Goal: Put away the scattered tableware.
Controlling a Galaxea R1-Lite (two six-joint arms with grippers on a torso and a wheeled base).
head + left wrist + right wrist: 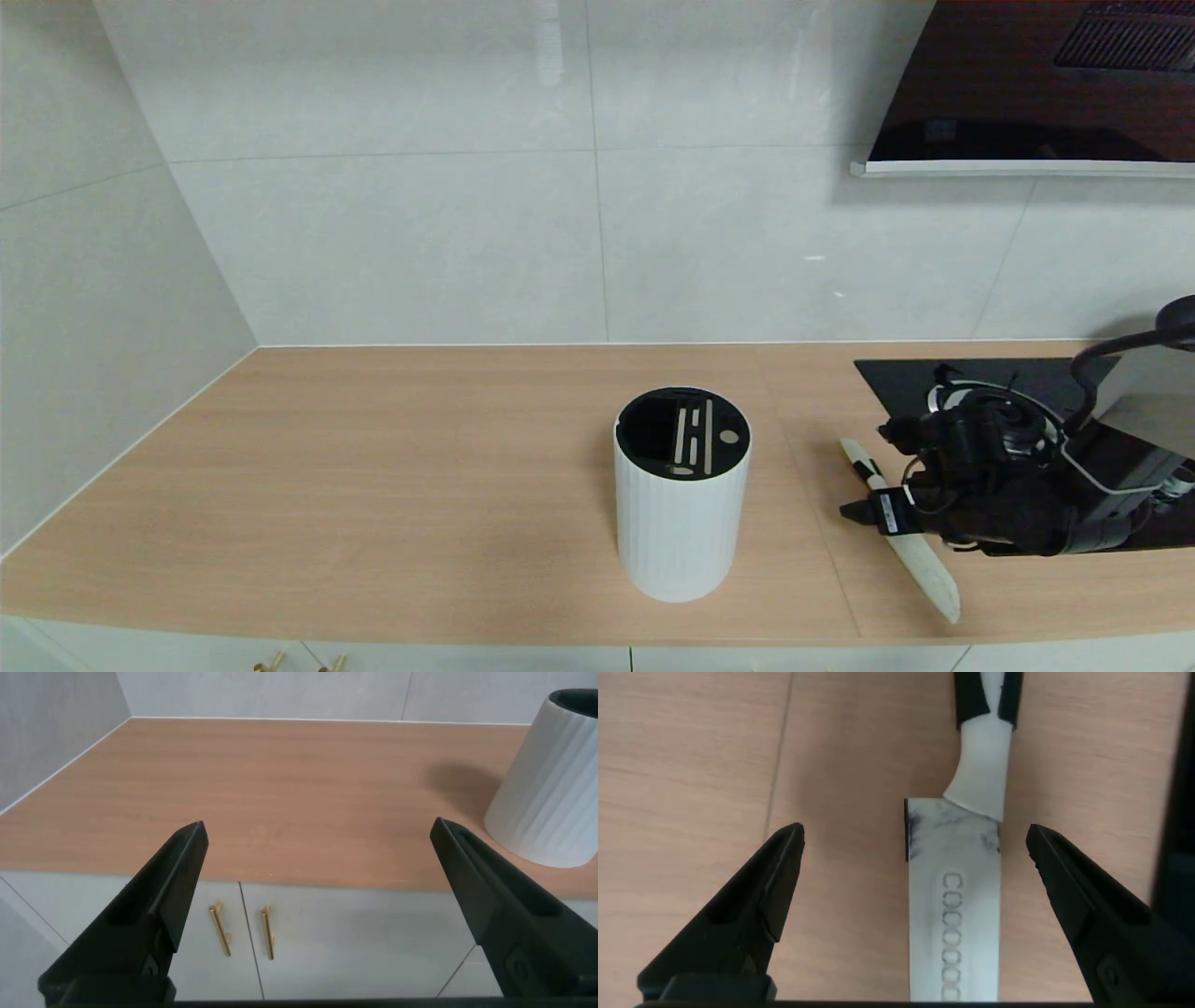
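A white ribbed utensil holder (681, 504) with a black slotted top stands upright mid-counter; it also appears in the left wrist view (551, 784). To its right a white-bladed knife (920, 560) with a black-and-white handle lies flat on the wooden counter (420, 485). My right gripper (873, 471) hovers open just over the knife, one finger on each side where blade (952, 905) meets handle (990, 700), not touching it. My left gripper (318, 831) is open and holds nothing, out past the counter's front edge, left of the holder.
A black cooktop (896, 383) lies at the back right, close behind the knife, with a dark range hood (1027, 93) above it. Tiled walls close the back and left. Below the counter edge are cabinet doors with gold handles (243, 931).
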